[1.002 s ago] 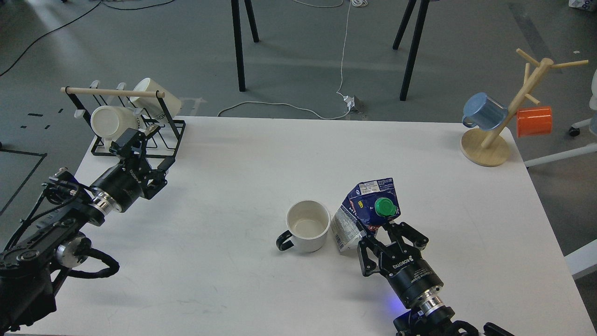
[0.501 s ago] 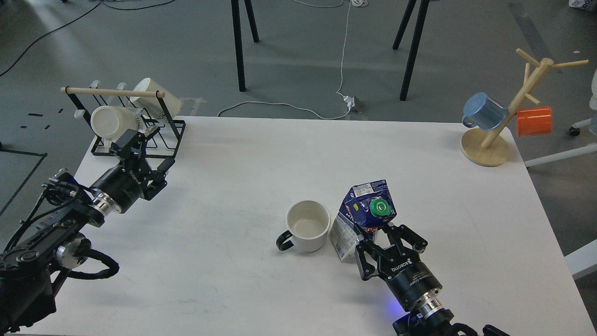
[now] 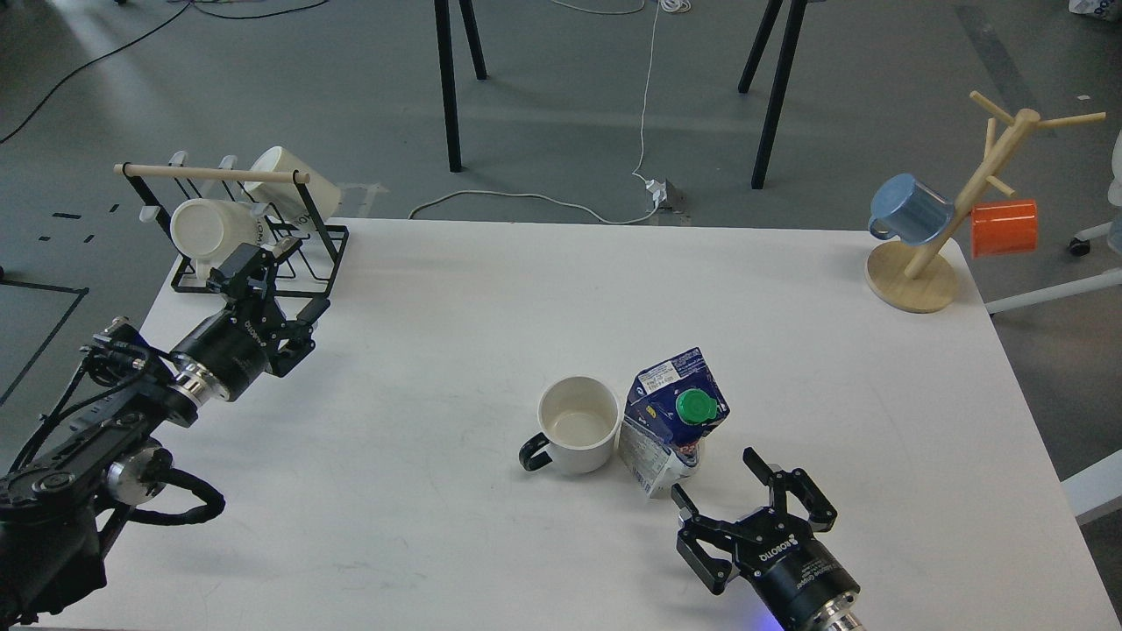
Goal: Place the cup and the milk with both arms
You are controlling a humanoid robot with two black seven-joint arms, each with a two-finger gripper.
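**Inspector A:** Centre of frame: cup (image 3: pixel 578 423) upright on the white bench (image 3: pixel 438 491), black handle toward lower left. Milk (image 3: pixel 671 421) touches its right side, green cap facing the camera.

**Inspector B:** Grippers?

**Inspector A:** Right gripper (image 3: pixel 752 497), lower right, spread wide, holding nothing, just below the carton. Left gripper (image 3: pixel 238 267), upper left, dark; I cannot tell its opening. It sits against the black wire rack (image 3: pixel 317 263) carrying two white mugs (image 3: pixel 210 230).

**Inspector B:** Other items?

**Inspector A:** Wooden mug tree (image 3: pixel 916 279), upper right, with blue mug (image 3: pixel 910 209) and orange mug (image 3: pixel 1004 228).
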